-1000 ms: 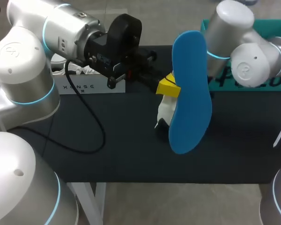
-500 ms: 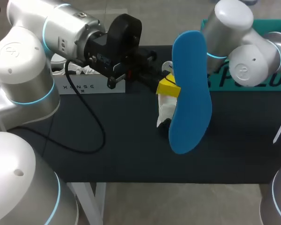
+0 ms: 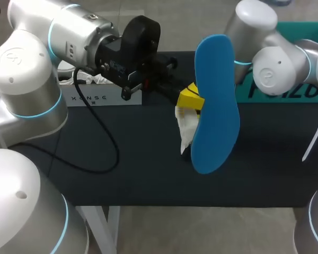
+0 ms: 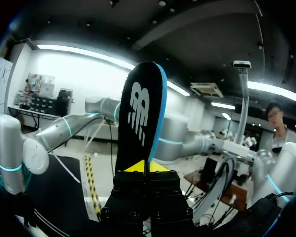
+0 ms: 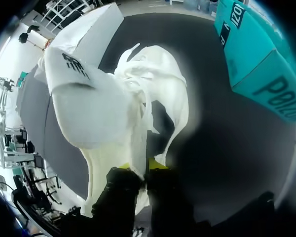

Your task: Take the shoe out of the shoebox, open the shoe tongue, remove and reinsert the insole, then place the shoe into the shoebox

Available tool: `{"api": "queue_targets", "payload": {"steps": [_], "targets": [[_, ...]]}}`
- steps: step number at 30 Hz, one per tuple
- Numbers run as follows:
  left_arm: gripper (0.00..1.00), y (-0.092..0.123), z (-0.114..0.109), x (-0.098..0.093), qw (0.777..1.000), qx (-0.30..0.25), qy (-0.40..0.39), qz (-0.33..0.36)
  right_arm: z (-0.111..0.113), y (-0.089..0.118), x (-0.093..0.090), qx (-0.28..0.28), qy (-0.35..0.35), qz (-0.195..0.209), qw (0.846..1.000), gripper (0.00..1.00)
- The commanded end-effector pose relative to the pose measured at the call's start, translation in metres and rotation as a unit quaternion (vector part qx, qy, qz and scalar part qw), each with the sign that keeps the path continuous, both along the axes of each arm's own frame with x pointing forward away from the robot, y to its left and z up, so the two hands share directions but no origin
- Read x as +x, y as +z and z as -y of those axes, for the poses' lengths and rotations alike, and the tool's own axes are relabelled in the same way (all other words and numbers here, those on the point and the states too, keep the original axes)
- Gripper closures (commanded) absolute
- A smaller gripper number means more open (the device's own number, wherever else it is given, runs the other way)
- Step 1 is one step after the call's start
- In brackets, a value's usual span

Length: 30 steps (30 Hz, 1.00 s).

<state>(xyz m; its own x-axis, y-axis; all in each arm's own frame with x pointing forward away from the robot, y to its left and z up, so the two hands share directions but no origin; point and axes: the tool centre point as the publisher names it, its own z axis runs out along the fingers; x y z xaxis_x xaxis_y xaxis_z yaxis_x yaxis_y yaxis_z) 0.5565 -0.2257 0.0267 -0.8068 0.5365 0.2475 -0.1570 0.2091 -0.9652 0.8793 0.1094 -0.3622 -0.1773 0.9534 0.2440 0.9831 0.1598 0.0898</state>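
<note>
Pinching the smooth blue foam insole [image 3: 216, 106] by its edge, my left gripper [image 3: 190, 98] holds it upright at centre frame, its black printed underside facing my wrist camera. My right gripper [image 5: 144, 165] is clamped on soft fabric of the white shoe [image 5: 103, 108], which is mostly hidden behind the insole. That shoe hangs slightly lower than a second ago. The white shoebox [image 3: 98, 97] sits upper left, partly covered by my left arm.
</note>
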Motion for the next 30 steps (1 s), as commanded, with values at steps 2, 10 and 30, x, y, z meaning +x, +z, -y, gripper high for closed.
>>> {"api": "queue_targets", "payload": {"steps": [2,10,30], "targets": [[1.00,-0.001,0.001,0.000,1.000,-0.001,0.000,0.000,-0.002,-0.009,0.009,0.001,-0.001,-0.021,1.000,0.00],[1.00,-0.001,0.001,0.000,1.000,-0.001,0.000,0.000,0.005,0.054,0.006,0.109,-0.015,0.056,0.992,0.00],[1.00,-0.001,0.001,0.000,1.000,-0.001,0.000,0.000,0.020,0.076,0.016,0.245,-0.080,-0.002,0.966,0.00]]}}
